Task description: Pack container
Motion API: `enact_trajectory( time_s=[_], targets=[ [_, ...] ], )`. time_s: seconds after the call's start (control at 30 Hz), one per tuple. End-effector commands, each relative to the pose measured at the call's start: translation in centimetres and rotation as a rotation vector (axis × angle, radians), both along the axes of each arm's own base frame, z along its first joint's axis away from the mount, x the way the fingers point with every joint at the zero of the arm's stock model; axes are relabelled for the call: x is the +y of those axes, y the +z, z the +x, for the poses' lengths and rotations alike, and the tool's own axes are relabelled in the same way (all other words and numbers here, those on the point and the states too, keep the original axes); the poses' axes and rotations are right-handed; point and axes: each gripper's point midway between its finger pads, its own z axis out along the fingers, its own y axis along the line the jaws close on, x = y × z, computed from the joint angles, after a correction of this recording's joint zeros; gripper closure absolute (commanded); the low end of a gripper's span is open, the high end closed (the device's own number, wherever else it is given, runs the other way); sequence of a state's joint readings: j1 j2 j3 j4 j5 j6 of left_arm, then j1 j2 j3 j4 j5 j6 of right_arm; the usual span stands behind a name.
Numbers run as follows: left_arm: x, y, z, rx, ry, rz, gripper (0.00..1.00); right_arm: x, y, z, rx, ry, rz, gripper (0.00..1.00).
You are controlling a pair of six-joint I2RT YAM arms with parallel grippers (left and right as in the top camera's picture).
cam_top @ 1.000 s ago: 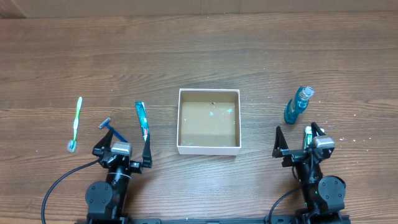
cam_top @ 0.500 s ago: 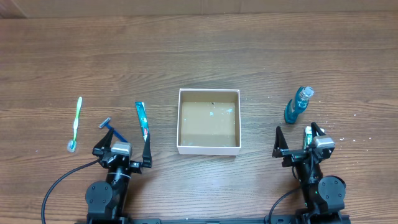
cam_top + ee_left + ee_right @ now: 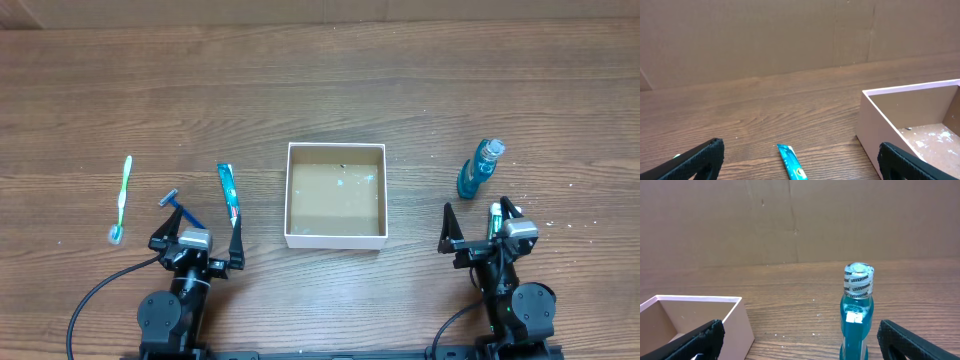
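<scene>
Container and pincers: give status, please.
Left pincer open, empty. Right pincer open, empty. Container empty, nothing packed yet. Bottle stands before right pincer.

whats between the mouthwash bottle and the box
Nothing: between the blue mouthwash bottle and the white square cardboard container, only bare wooden table shows, in the overhead view.

Left gripper (image 3: pixel 198 238), right gripper (image 3: pixel 480 228): both arms folded low, fingers spread wide, empty.
</scene>
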State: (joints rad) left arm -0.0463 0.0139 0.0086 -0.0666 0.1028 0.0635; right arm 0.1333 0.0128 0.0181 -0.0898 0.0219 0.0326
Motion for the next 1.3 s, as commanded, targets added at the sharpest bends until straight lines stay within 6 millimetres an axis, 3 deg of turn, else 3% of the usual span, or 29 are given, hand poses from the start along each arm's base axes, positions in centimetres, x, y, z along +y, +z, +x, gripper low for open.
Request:
enact_trajectory(
  time_s=[0.0,0.2,0.37,0.47,0.6,0.7,0.8,0.93,1.0,1.13,1.27],
  targets=[
    [-0.3,0.0,-0.1,-0.011,-0.022,0.024,0.00,0.2,-0.1,0.0,-0.008,0.010,-0.002,0.00],
    [-0.3,0.0,-0.1,0.010,-0.011,-0.095,0.00,0.1,0.2,0.0,0.013,0.005,0.166,0.00],
    [-0.3,0.9,-0.8,0.068,-0.005,-0.128,0.00,-0.7,3.2,0.0,-0.008,-0.044,0.183,0.00],
    [0.4,3.7,-1.6,0.068,0.029,-0.125,0.00,-1.1,5.5,0.6,0.009,-0.074,0.179,0.00],
    [0.6,8.3,-1.9,0.071,0.039,-0.108,0.00,-1.6,9.9,2.6,0.041,-0.120,0.168,0.00],
    [0.6,10.7,-1.3,0.143,0.044,-0.088,0.00,-1.4,12.9,5.5,0.160,-0.141,0.139,0.00],
    [0.5,12.3,-0.2,0.268,0.050,-0.080,0.00,-1.1,14.1,9.2,0.357,-0.162,0.099,0.00],
    [0.5,12.5,0.6,0.445,0.058,-0.067,0.00,-2.6,13.3,12.0,0.618,-0.222,0.070,0.00],
    [0.5,12.0,1.0,0.535,0.062,-0.061,0.00,-3.6,11.8,12.9,0.761,-0.226,0.091,0.00],
    [0.3,10.6,1.9,0.620,0.059,-0.057,0.00,-5.2,7.8,13.2,0.933,-0.274,0.096,0.00],
    [0.3,10.2,2.1,0.638,0.060,-0.056,0.00,-5.2,6.0,13.0,1.002,-0.278,0.089,0.00]
  ],
)
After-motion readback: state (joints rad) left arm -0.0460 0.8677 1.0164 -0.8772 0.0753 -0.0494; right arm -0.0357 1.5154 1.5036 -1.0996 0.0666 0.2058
